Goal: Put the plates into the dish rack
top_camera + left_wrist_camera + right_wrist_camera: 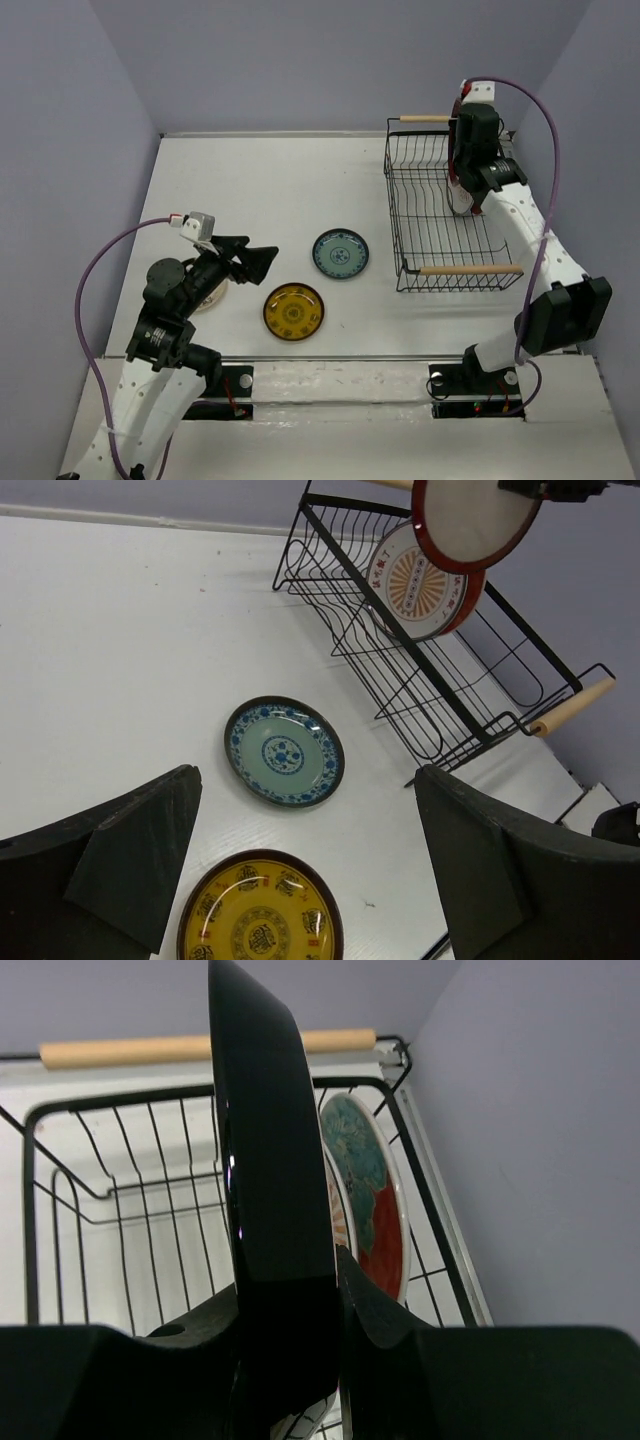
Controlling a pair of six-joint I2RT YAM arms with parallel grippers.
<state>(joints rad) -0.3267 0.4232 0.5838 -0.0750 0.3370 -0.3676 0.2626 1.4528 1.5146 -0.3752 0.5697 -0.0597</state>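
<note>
Midway: pinching the red-rimmed plate (pixel 470 515) on edge in the right gripper (pixel 286 1292) over the dish rack (pixel 470 270), upper right, with the left gripper (pixel 258 262) spread, lower left. Next, probably lowering it upright into the rack.

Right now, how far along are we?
Done: teal-and-red plate and orange-centred plate stand in the dish rack. In hand: right pincer holds the red-rimmed plate over it. Left on the table: teal-blue plate, amber-yellow plate, cream plate under the left arm.

Plates (pixel 340 254) lie left of the dish rack (pixel 465 270).
</note>
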